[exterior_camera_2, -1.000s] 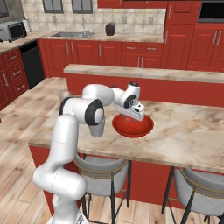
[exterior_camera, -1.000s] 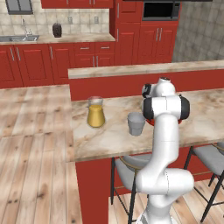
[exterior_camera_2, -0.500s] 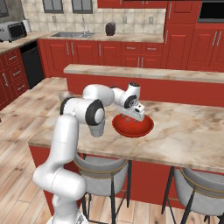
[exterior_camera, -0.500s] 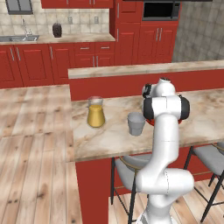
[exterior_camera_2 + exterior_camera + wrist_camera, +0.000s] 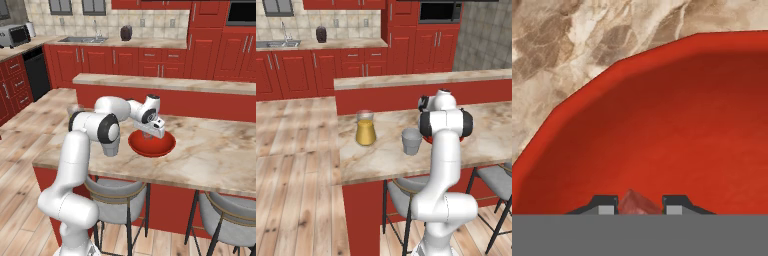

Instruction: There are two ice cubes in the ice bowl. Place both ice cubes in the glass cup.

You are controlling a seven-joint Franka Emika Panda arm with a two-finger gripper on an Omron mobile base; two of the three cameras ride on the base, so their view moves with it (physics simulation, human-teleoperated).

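- I had the hand (image 5: pixel 640 209) down inside the ice bowl (image 5: pixel 677 130), its two fingertips (image 5: pixel 605 207) rising at the near edge of the hand view with a small pale, reddish-tinted wedge, which I took for an ice cube (image 5: pixel 635 204), sitting right between them.
- The jaws stood narrow, about as wide as the cube; they flanked it closely on both sides, but I could not tell whether the pads were pressing it or only beside it, so I would not call it a sure hold.
- The cube lay directly at the fingertips, not ahead or to either side, so nothing sideways was needed to reach it.
- I could make out only one cube; most of the bowl floor ahead of the hand looked bare.
- In the right base view the hand (image 5: pixel 151 131) was sunk into the ice bowl (image 5: pixel 162 147) on the tabletop (image 5: pixel 210 160).
- The glass cup (image 5: pixel 411 141) stood just beside the bowl, on the side nearer the jug of orange liquid (image 5: pixel 365 128).
- My judgement: the next move hinged on lifting straight out of the bowl, then a short carry across its rim to the cup.
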